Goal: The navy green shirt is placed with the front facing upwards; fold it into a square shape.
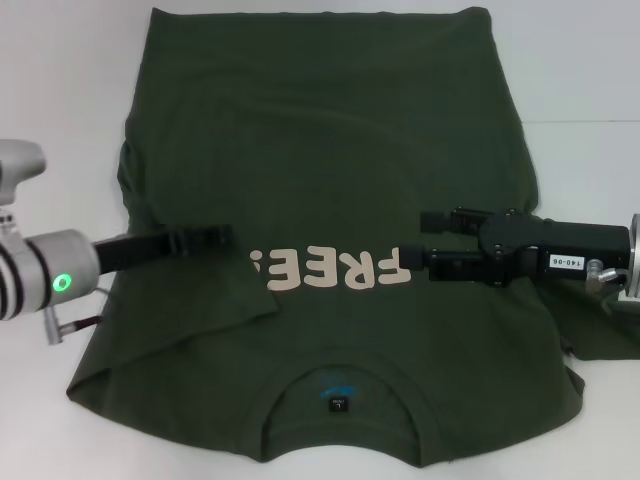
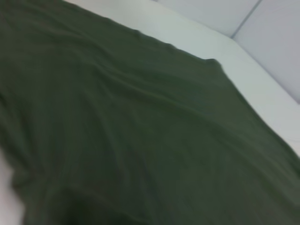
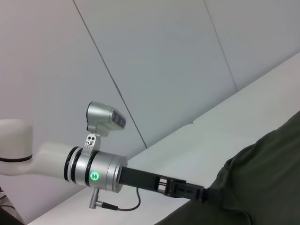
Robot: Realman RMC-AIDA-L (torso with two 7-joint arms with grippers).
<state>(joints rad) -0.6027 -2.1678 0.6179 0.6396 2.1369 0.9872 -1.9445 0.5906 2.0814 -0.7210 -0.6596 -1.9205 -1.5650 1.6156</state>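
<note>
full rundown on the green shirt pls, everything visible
The navy green shirt is dark olive cotton-looking fabric, spread flat on a white table, collar toward the robot with a small blue-marked tag inside. Cream lettering shows partly; the left sleeve side is folded inward over it. Mild wrinkles. The left gripper and right gripper reach in over the chest from each side; contact is unclear.

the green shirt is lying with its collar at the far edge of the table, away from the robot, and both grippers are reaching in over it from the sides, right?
Not quite. The green shirt lies with its collar at the near edge, closest to the robot; the hem is at the far side. The head view shows this. The left gripper and right gripper do reach in from the sides.
</note>
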